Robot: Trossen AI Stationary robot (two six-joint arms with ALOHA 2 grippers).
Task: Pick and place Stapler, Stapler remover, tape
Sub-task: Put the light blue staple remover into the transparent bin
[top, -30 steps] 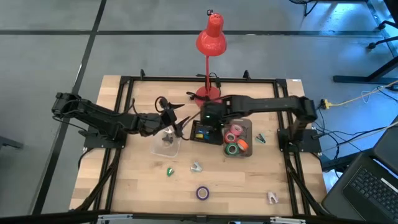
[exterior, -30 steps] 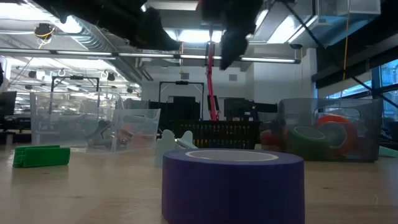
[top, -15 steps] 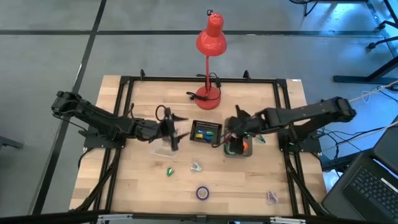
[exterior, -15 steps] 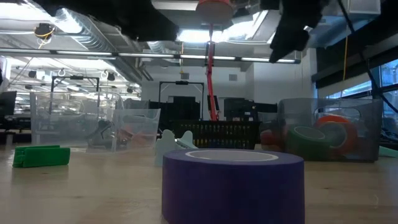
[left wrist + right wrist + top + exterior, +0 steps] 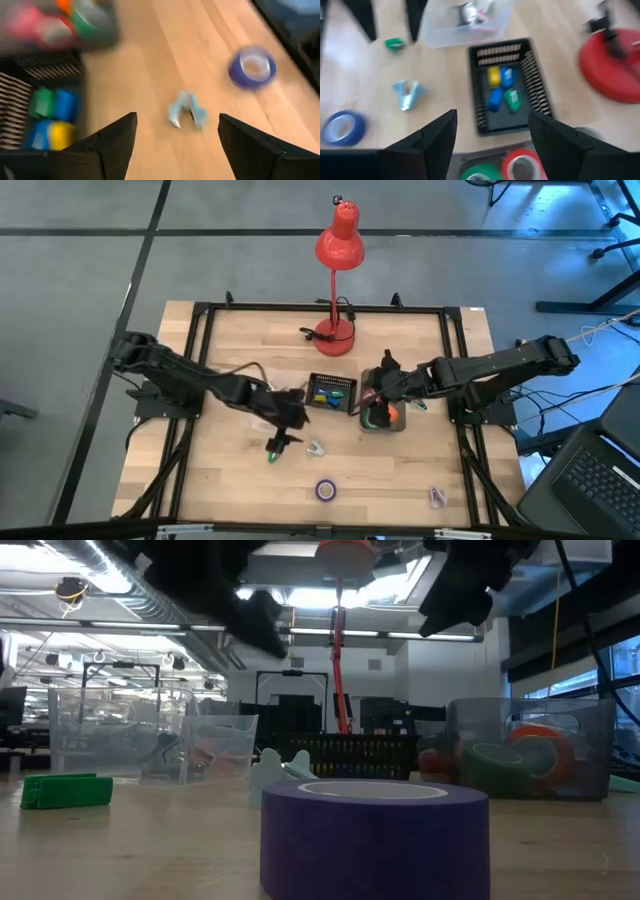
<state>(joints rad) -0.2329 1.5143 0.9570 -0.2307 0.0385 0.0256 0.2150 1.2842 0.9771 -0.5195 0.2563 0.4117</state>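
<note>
No text, label, brand, number or sign can be read in any of the views; nothing legible shows on the things on the table or in the room behind it.

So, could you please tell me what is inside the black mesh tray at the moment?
The black mesh tray holds small coloured pieces: one yellow, two blue and one green. In the high view its near corner lies under the left arm, so anything there stays unseen.
</note>
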